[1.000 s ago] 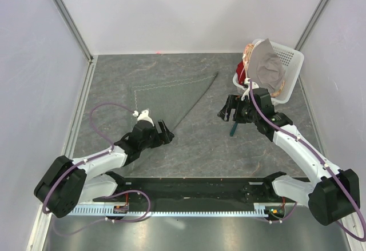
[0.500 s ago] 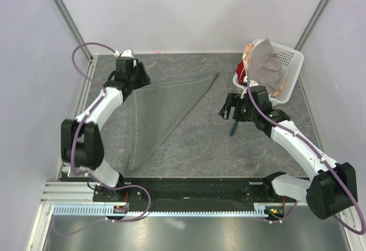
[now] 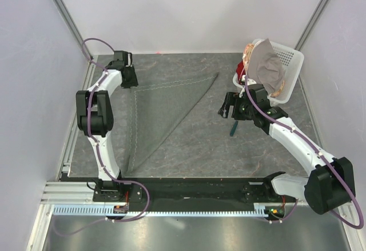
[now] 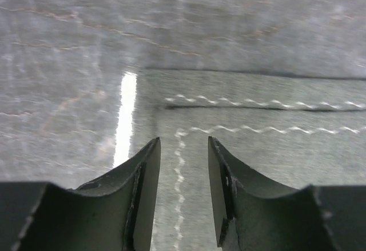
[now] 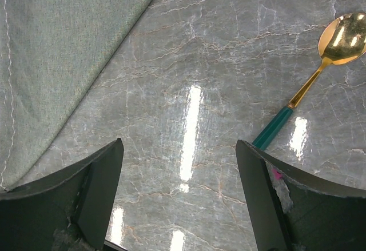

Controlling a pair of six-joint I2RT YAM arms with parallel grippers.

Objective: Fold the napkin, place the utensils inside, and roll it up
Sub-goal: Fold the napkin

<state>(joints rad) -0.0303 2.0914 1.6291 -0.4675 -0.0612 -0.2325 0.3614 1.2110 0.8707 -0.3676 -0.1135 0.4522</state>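
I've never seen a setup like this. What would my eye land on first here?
Probably the big dark napkin, folded into a triangle on the left half of the table, the left gripper poised over its far left corner. Then the small gold spoon with a teal handle, on bare table to its right, near the wide-open right gripper. A white basket sits in the far right corner.

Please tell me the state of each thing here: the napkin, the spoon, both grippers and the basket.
napkin: folded into a triangle, lying flat.
spoon: lying on the bare table, off the napkin.
left gripper: jaws narrowly apart at the napkin's far-left corner.
right gripper: open wide, empty, beside the spoon.
basket: holding a pale cloth.
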